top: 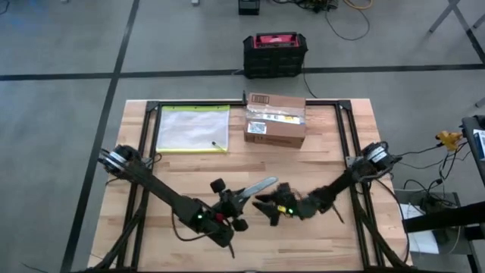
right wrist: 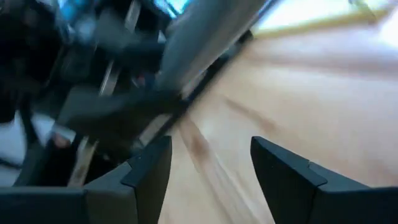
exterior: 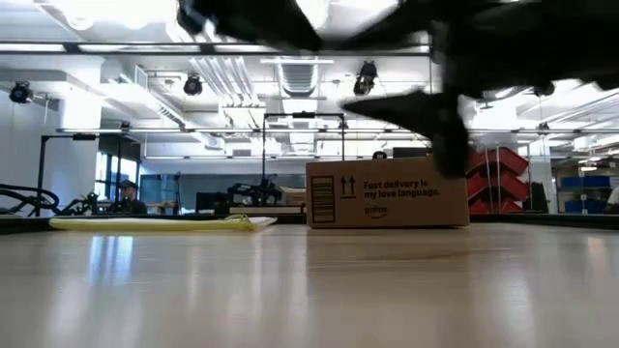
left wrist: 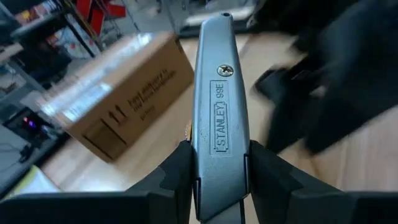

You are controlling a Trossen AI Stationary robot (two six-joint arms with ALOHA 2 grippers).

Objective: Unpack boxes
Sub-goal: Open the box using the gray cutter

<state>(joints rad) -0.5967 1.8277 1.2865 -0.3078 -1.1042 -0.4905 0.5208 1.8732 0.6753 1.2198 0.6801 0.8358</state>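
Here, two robot arms meet in front of a cardboard box [top: 275, 121].
The left gripper [left wrist: 217, 180] clamps a Stanley utility knife [left wrist: 219, 118]; the right gripper [top: 267, 206], fingers apart and empty, hovers near the knife's tip, well short of the box.

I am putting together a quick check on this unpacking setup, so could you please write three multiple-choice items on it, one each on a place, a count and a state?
1. Where does the cardboard box stand on the table?
A. near the far edge, right of the clear pouch
B. at the near edge
C. on top of the pouch

2. How many cardboard boxes are on the table?
A. three
B. two
C. one

3. What is the left gripper doing?
A. hanging open and empty
B. clamped on a grey utility knife
C. gripping the pouch

Answers:
1 A, the high view shows them side by side.
2 C, only one box is seen.
3 B, the left wrist view shows the fingers pressing the knife's sides.
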